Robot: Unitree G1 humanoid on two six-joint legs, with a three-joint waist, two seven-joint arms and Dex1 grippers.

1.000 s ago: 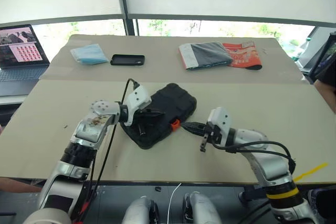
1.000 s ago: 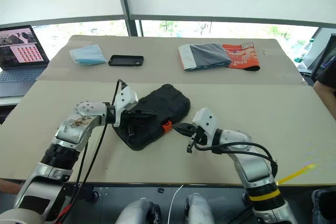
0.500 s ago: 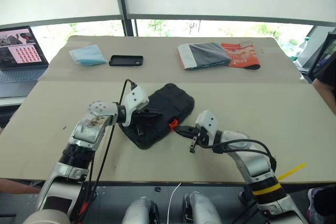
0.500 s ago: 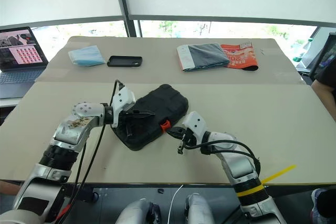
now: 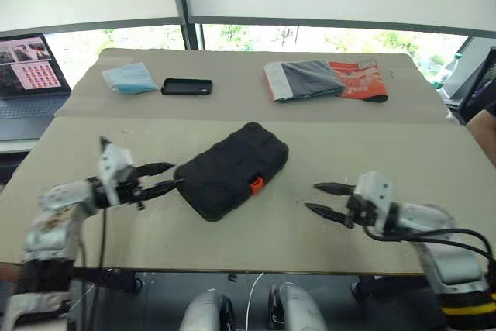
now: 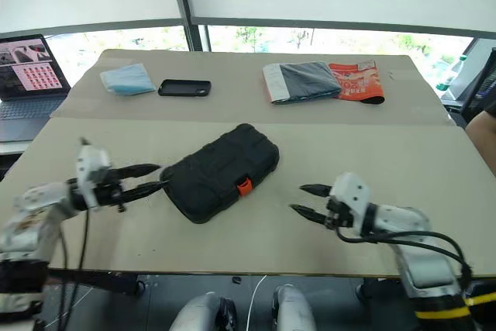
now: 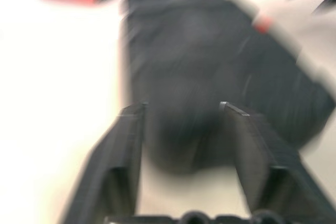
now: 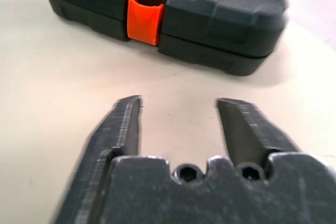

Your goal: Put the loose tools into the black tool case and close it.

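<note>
The black tool case (image 5: 232, 169) sits shut on the counter (image 5: 403, 156), orange latch (image 8: 144, 20) snapped down. Left gripper (image 5: 161, 176) and right gripper (image 5: 326, 199) flank it, fingers spread, holding nothing.

Black tool case (image 5: 232, 169): matt ribbed hard plastic; orange latch (image 8: 143, 20) smooth plastic.

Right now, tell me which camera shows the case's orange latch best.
The right wrist view: the orange latch sits large and sharp on the shut black tool case. Both eye views show it as a small orange spot; the left wrist view only as a blurred red patch.
</note>
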